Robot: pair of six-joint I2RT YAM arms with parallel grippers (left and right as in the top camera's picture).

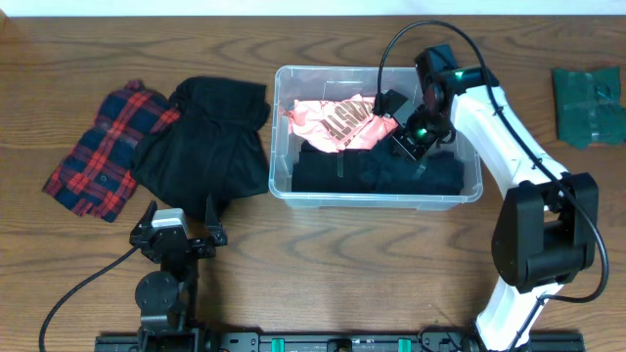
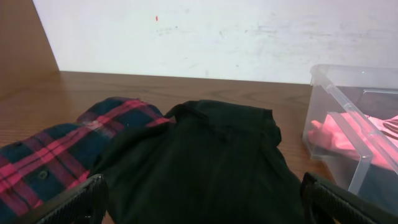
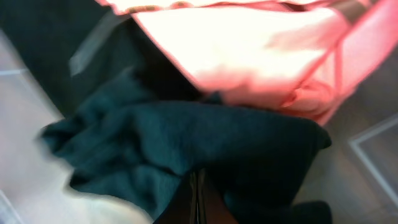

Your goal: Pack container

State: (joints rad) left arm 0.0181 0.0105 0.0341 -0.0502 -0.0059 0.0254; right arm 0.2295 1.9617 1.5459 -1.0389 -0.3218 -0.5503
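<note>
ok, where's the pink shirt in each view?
Overhead: pink shirt near frame centre, in the back-left part of the container.
Left wrist: far right edge, seen through the clear wall.
Right wrist: across the top, above the dark cloth.
Shared landmark: the container, around the shirt in overhead and left wrist.

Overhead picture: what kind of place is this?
Probably a robot lab, not a home: a white robot arm mounted at a wooden table, a plain white wall behind it, and a clear container holding clothes for packing practice.
</note>
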